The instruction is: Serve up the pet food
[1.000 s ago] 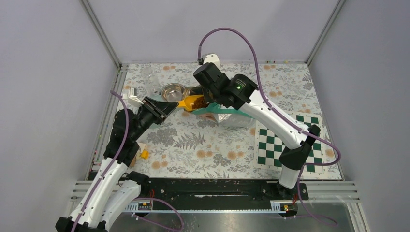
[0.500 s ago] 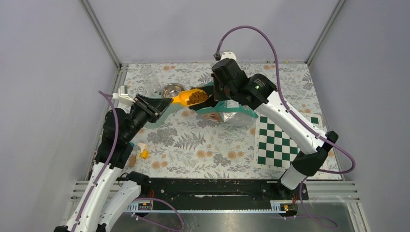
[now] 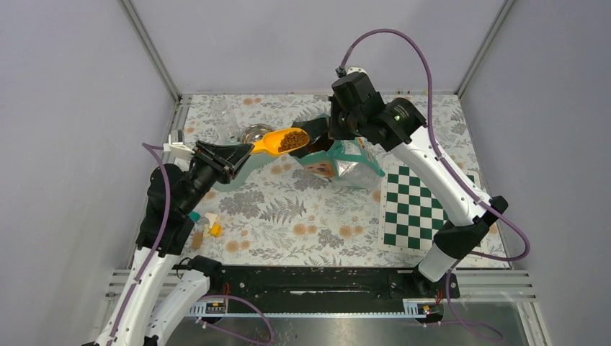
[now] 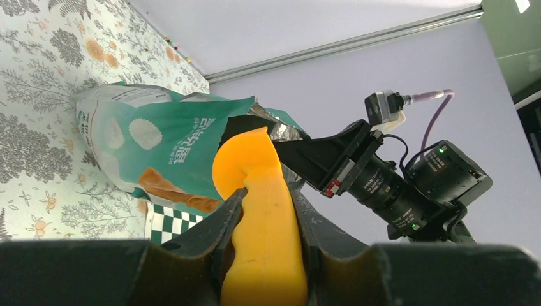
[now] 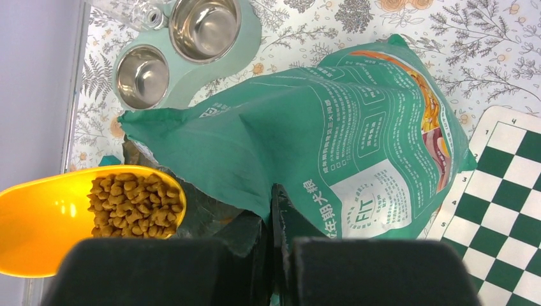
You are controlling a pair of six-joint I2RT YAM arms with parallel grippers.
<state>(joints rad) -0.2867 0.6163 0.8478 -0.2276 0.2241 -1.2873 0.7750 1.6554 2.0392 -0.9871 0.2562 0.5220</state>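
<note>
My left gripper [image 3: 241,153] [image 4: 268,191] is shut on the handle of an orange scoop [image 3: 272,143] [image 4: 265,217]. The scoop is heaped with pet food [image 3: 292,138] [image 5: 134,201] and hovers just outside the mouth of the green pet food bag [image 3: 351,166] [image 5: 338,127] [image 4: 159,146]. My right gripper [image 3: 322,138] [image 5: 268,199] is shut on the bag's torn top edge and holds it up. Left of the scoop sits a mint feeder [image 5: 249,44] with two steel bowls of about the same size [image 5: 141,76]; no food shows in them.
A green-and-white chessboard [image 3: 411,216] [image 5: 504,191] lies on the right of the floral cloth. A small yellow block [image 3: 214,229] rests near the left arm. A clear plastic container [image 3: 223,117] stands behind the feeder. Metal frame posts border the table.
The right gripper has moved back and to the right, lifting the bag's rim. The loaded scoop has risen slightly, away from the bag's mouth, and the left arm has drawn back to the left.
</note>
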